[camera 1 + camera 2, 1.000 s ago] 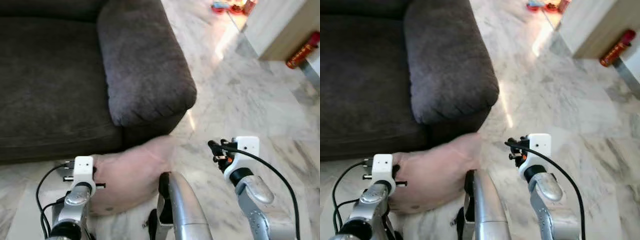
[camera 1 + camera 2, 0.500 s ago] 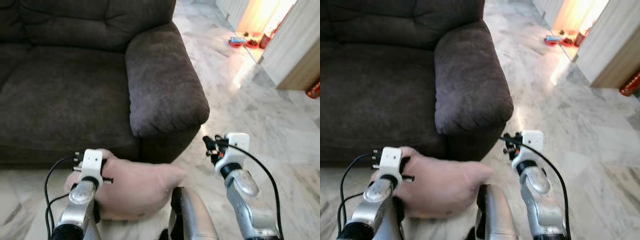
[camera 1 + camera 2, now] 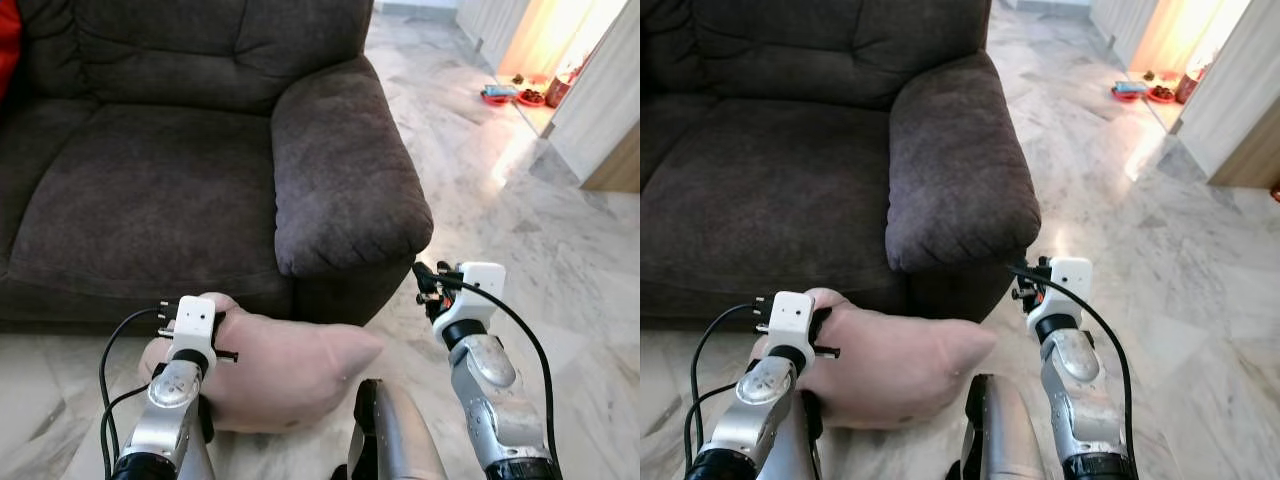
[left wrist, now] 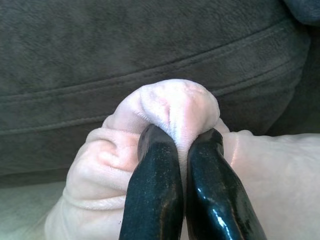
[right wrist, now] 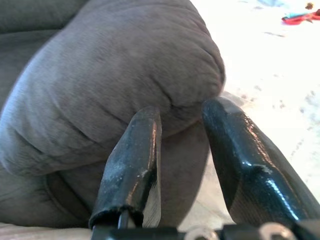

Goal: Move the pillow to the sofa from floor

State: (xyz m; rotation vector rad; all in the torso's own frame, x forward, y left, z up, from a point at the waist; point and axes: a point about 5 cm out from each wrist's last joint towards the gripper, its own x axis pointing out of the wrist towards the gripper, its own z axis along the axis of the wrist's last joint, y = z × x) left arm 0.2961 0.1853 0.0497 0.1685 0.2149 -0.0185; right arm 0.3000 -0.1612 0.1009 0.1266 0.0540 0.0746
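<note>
The pale pink soft pillow (image 3: 280,365), pinched by the left gripper (image 4: 182,145), has come up off the marble floor (image 3: 520,230), apparently higher against the dark grey fabric sofa (image 3: 200,170).

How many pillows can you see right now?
2. A pale pink pillow sits in front of the sofa, its corner pinched in the left claw, and part of a red one shows on the sofa at the left edge. Others may lie out of frame.

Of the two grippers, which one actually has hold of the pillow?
The left gripper: its black fingers pinch a fold of the pink pillow in front of the sofa. The right gripper is open and holds nothing, pointing at the sofa's armrest.
</note>
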